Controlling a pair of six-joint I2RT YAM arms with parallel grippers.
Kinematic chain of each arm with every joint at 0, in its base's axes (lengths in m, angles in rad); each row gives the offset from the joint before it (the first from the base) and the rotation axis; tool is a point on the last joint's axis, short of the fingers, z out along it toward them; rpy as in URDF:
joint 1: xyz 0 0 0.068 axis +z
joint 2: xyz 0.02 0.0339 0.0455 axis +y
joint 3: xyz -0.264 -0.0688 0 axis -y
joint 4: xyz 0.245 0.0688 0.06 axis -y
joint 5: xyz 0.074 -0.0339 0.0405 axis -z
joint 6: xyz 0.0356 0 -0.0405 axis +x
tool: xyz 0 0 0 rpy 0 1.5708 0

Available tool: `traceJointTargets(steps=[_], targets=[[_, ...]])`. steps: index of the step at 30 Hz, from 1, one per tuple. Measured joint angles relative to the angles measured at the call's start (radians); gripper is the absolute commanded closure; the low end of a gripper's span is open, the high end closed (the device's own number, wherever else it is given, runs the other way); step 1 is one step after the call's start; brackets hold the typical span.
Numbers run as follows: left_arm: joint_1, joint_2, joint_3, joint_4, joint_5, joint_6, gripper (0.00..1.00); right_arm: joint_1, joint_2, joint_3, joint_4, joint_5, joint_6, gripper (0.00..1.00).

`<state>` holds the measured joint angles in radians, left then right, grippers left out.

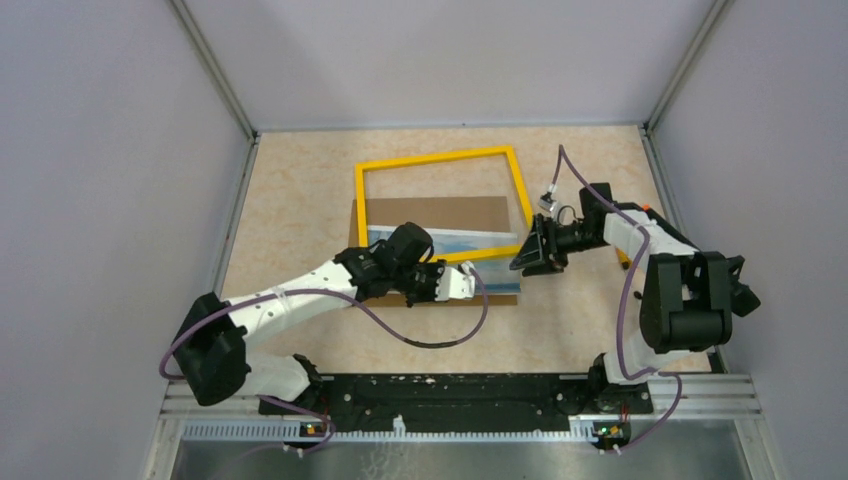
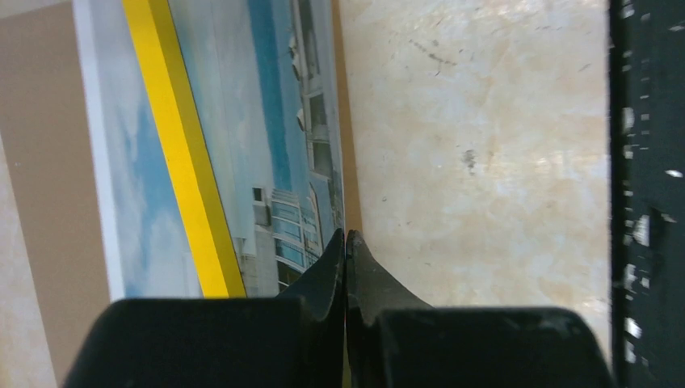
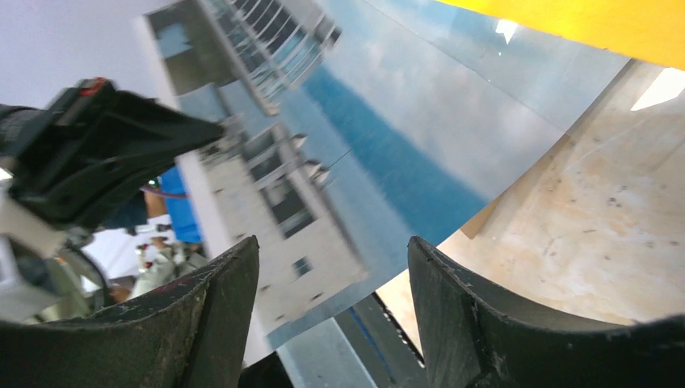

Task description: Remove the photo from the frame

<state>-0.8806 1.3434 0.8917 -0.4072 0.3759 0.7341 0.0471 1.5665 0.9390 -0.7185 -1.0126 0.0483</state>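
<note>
The left gripper [image 2: 346, 241] is pictured with its jaws pressed together on the near edge of the photo [image 2: 279, 105], the print's border running straight into the seam between the black fingers [image 2: 323, 275]. The right gripper [image 3: 333, 255] is held with its jaws well apart and nothing between them, just off the photo's right end, where the near edge appears lifted off the beige table [image 3: 598, 226]. The photo, a white multi-deck building against blue water and cloudy sky, is crossed by the near bar of the yellow frame [image 1: 437, 158] and juts out toward the arms. The brown back panel [image 1: 440, 212] is shown lying flat beneath both, on the table.
</note>
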Motion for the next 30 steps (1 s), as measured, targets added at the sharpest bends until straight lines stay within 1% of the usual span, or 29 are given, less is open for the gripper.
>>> traceJointTargets(steps=[8, 11, 15, 19, 24, 26, 28, 30], targets=[[0.0, -0.035, 0.28, -0.328, 0.132, 0.002, 1.0, 0.0, 0.016, 0.134, -0.157, 0.12, -0.173, 0.29], [0.0, -0.048, 0.367, -0.41, 0.161, -0.008, 1.0, 0.0, 0.023, 0.203, -0.169, 0.164, -0.207, 0.28], [0.017, -0.054, 0.509, -0.499, 0.18, -0.063, 1.0, 0.0, 0.032, 0.29, -0.166, 0.201, -0.213, 0.28], [0.073, -0.054, 0.673, -0.542, 0.182, -0.112, 1.0, 0.0, 0.056, 0.361, -0.129, 0.259, -0.188, 0.28], [0.227, -0.038, 0.847, -0.533, 0.164, -0.161, 1.0, 0.0, 0.105, 0.439, -0.072, 0.34, -0.131, 0.28], [0.278, -0.019, 0.887, -0.507, 0.121, -0.182, 1.0, 0.0, 0.135, 0.477, -0.055, 0.361, -0.111, 0.28], [0.32, 0.014, 0.921, -0.458, 0.048, -0.192, 1.0, 0.0, 0.154, 0.499, -0.039, 0.377, -0.094, 0.27], [0.34, 0.048, 0.929, -0.391, -0.032, -0.181, 1.0, 0.0, 0.163, 0.504, -0.023, 0.396, -0.074, 0.27]])
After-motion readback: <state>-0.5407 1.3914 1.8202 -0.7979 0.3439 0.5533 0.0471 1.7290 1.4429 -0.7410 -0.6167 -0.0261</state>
